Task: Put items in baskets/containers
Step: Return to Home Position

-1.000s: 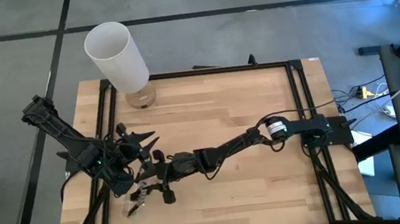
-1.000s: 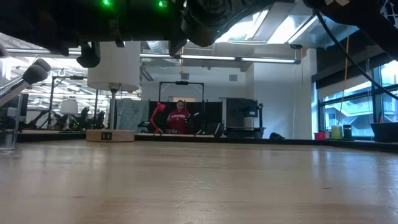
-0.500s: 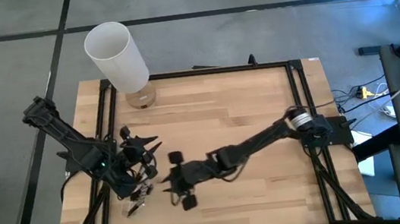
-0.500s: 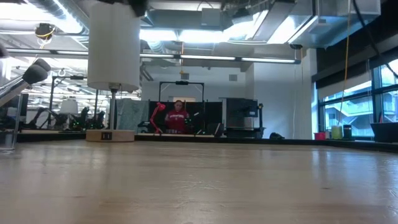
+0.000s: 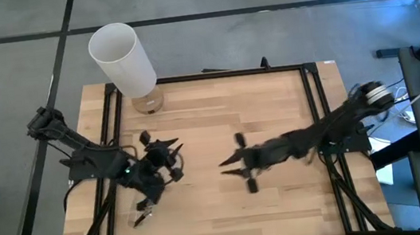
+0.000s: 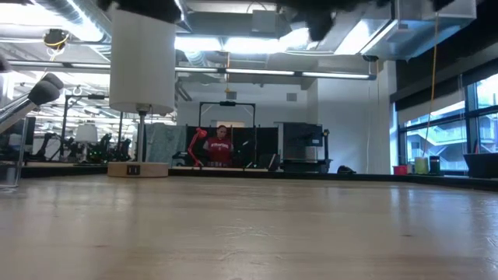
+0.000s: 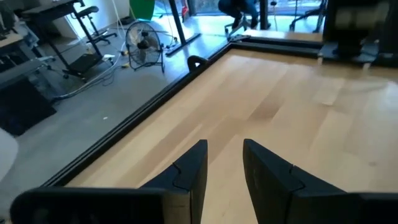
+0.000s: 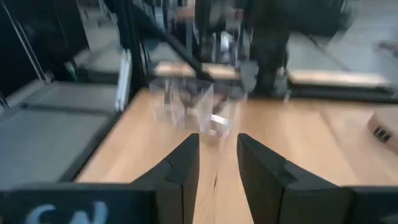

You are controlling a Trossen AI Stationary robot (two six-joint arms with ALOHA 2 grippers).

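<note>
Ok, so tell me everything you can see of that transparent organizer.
The transparent organizer is a small clear plastic-looking container, nearly invisible apart from glinting edges. It appears to stand upright on the wooden table near an edge, with dark makeup brushes leaning inside. The right gripper, open, faces it without touching; the left gripper is clear of it too.

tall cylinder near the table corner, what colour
The cylinder is plain white, best seen in the high view.
</note>
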